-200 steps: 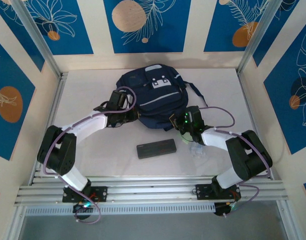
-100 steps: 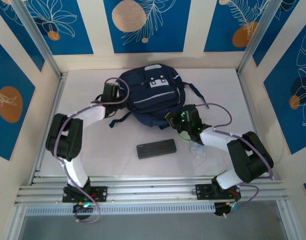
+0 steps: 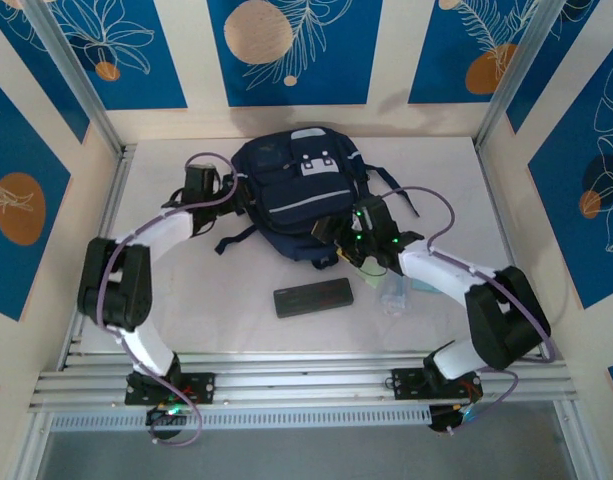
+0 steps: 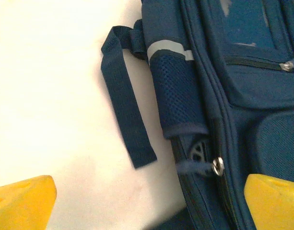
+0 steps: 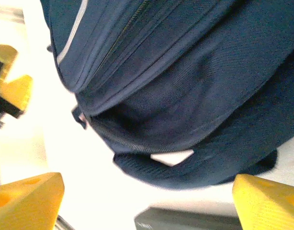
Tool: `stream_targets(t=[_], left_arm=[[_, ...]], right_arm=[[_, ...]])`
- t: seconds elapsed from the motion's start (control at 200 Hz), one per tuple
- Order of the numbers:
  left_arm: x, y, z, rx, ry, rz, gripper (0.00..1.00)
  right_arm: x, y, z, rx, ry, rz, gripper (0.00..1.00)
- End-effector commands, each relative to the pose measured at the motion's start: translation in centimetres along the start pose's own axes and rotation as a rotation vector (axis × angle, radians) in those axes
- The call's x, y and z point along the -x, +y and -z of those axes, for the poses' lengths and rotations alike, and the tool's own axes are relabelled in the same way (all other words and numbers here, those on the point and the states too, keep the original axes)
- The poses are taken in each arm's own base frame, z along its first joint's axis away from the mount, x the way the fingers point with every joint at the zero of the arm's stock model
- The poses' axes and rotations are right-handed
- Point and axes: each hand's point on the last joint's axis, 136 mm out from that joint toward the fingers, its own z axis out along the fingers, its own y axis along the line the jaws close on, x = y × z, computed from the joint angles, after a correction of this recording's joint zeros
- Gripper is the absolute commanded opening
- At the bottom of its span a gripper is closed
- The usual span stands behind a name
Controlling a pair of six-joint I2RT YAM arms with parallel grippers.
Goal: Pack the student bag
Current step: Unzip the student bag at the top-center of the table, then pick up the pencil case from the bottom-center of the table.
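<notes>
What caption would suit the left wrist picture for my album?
Open left gripper above the side of the student bag; a loose strap lies flat on the white table.

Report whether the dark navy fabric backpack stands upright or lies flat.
Flat: the navy fabric backpack lies on the white table, white patch facing up.

1. My left arm and right arm are each built from smooth white links and chunky black joint housings.
2. A thin purple cable runs along the left arm, and a second purple cable along the right.
3. Small green lights glow on the right wrist's black block.
4. My left fingers are blunt yellow wedges. The right fingers are the same yellow.
5. The black base plates carry small red marks.
</notes>
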Motion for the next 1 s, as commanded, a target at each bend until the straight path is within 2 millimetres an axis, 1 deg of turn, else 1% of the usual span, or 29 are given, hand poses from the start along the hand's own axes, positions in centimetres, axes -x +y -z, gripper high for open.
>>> stream_targets(t=[0.0,0.055,0.115,0.185,0.245,0.345,0.44,0.56,0.695,0.835,0.88,0.935,0.995], left_arm=[[-2.0,-0.7,2.8,-0.056,0.069,0.012,1.00],[-3.0,-1.1,3.6,-0.098,0.095,0.030,1.00],[-4.0,-1.6,4.3,-0.142,0.118,0.052,1.00],[-5.2,-2.0,5.1,-0.192,0.138,0.075,1.00],[-6.0,-2.4,5.7,-0.233,0.151,0.091,1.00],[-7.1,-2.0,6.4,-0.230,0.171,0.117,1.00],[-7.3,-1.4,7.0,-0.204,0.166,0.117,1.00],[-6.9,-1.3,7.4,-0.201,0.142,0.120,1.00],[-6.1,-1.8,7.4,-0.215,0.125,0.130,1.00],[-5.0,-2.1,7.8,-0.223,0.097,0.136,1.00],[-4.8,-2.2,7.9,-0.226,0.091,0.135,1.00],[-4.6,-2.3,8.1,-0.229,0.086,0.129,1.00],[-4.6,-2.1,8.2,-0.221,0.086,0.121,1.00]], right_arm=[[-2.0,-3.2,2.3,-0.176,0.064,0.135,0.94],[-2.2,-4.5,2.7,-0.234,0.072,0.164,0.98],[-2.4,-5.5,2.9,-0.285,0.081,0.192,0.99],[-2.8,-6.4,2.7,-0.311,0.102,0.217,0.99],[-3.4,-6.5,2.2,-0.303,0.131,0.219,0.99],[-4.9,-6.4,1.4,-0.286,0.178,0.202,0.99],[-6.6,-6.7,1.0,-0.300,0.221,0.177,0.99],[-9.4,-5.8,0.6,-0.263,0.284,0.151,0.99],[-12.2,-3.4,0.1,-0.191,0.358,0.138,0.99],[-14.2,-0.9,0.2,-0.144,0.411,0.178,0.98],[-14.7,-0.1,0.3,-0.121,0.431,0.212,0.98],[-15.1,0.6,0.5,-0.099,0.452,0.307,0.96],[-14.9,0.5,0.6,-0.138,0.457,0.441,0.95]])
